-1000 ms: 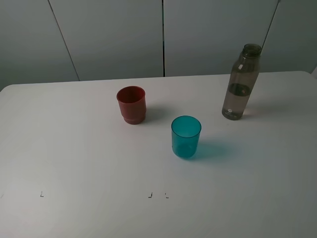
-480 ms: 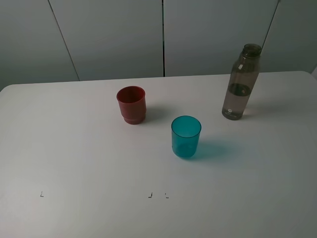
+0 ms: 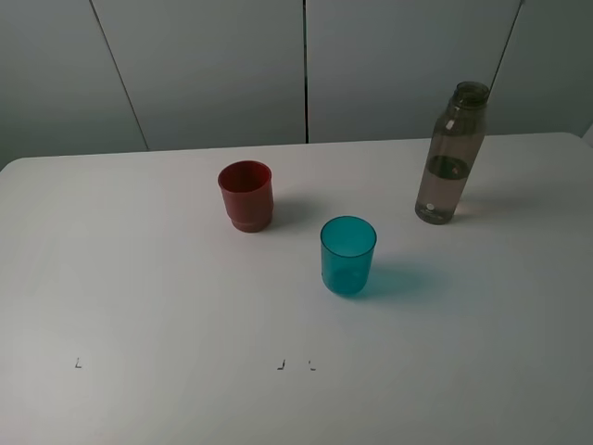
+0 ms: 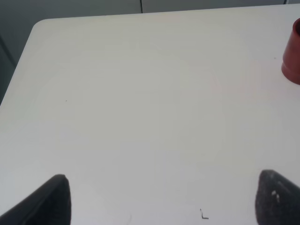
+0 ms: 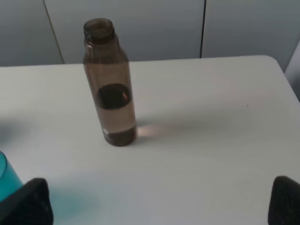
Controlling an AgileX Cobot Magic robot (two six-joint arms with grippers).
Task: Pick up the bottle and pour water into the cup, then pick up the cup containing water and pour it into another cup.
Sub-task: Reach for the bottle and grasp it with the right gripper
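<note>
Grippers off the work, three vessels standing upright on the white table (image 3: 139, 278).
Overhead frame: tall smoky grey-brown translucent plastic bottle (image 3: 450, 158) in the upper right; teal translucent plastic tumbler (image 3: 348, 257) at centre; opaque red plastic cup (image 3: 246, 197) up-left of it, none touching. Left gripper (image 4: 166, 199) and right gripper (image 5: 158, 201) both spread wide, pinching nothing.

The red cup (image 4: 293, 54) is cropped by the left wrist view's edge; only a sliver of the teal cup (image 5: 6, 174) is shown in the right wrist view.
</note>
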